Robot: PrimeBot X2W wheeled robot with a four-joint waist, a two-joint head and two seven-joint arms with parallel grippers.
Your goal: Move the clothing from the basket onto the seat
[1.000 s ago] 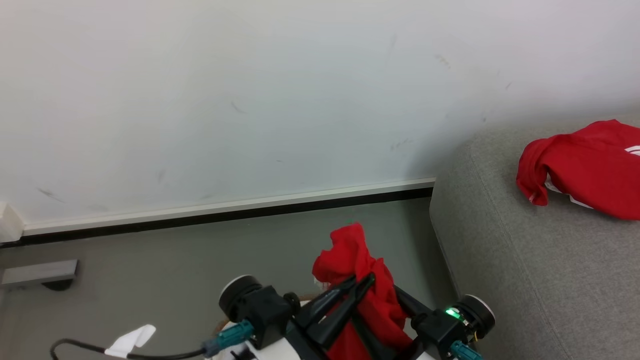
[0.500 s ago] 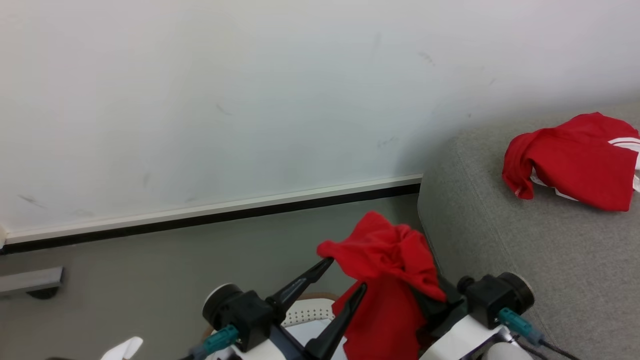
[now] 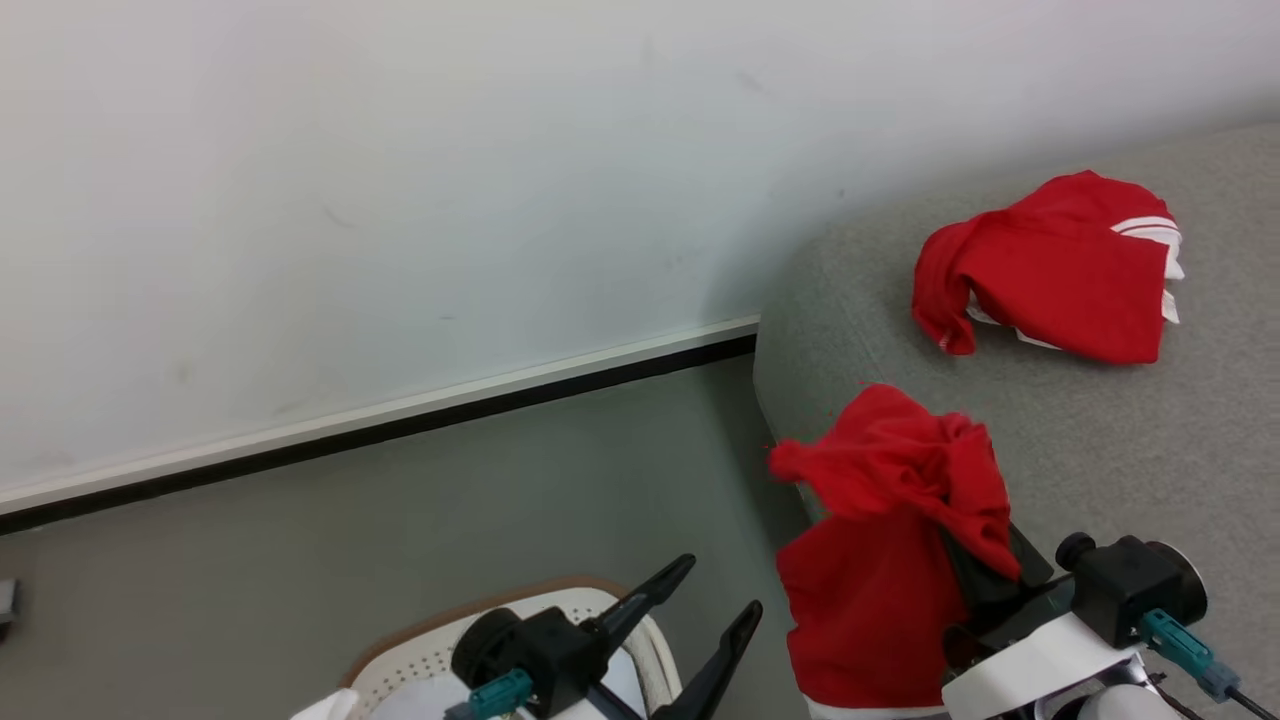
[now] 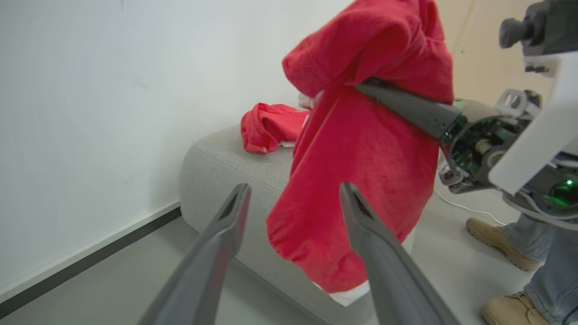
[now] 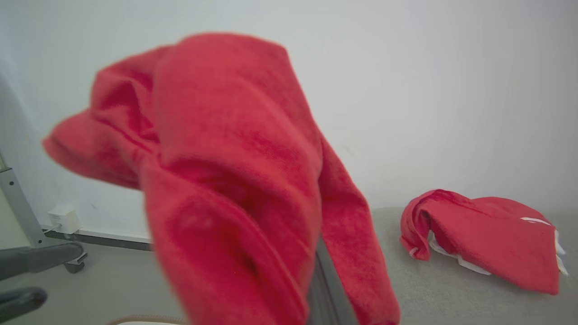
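Observation:
My right gripper (image 3: pixel 985 585) is shut on a bright red piece of clothing (image 3: pixel 890 540), which drapes over its fingers and hides the tips. The garment hangs at the left edge of the light grey seat (image 3: pixel 1100 450), above the floor. A second red garment with white trim (image 3: pixel 1050 280) lies crumpled on the seat near the wall. My left gripper (image 3: pixel 718 585) is open and holds nothing, just over the cream basket with its brown rim (image 3: pixel 470 612). From the left wrist the held clothing (image 4: pixel 361 180) hangs beyond my left gripper (image 4: pixel 294 187), which stands open, with the seat (image 4: pixel 216 158) behind.
A white wall with a black-edged baseboard (image 3: pixel 400 415) runs behind the grey floor (image 3: pixel 400 520). A person's tan boots and jeans (image 4: pixel 496 234) stand beside the seat, by a thin white cable (image 4: pixel 465 207). A grey metal leg and white wall box (image 5: pixel 63 216) stand at the left.
The left gripper let go of the red garment, opened and dropped back over the basket. The right gripper shut on the garment and carried it right to the seat. The head camera turned right.

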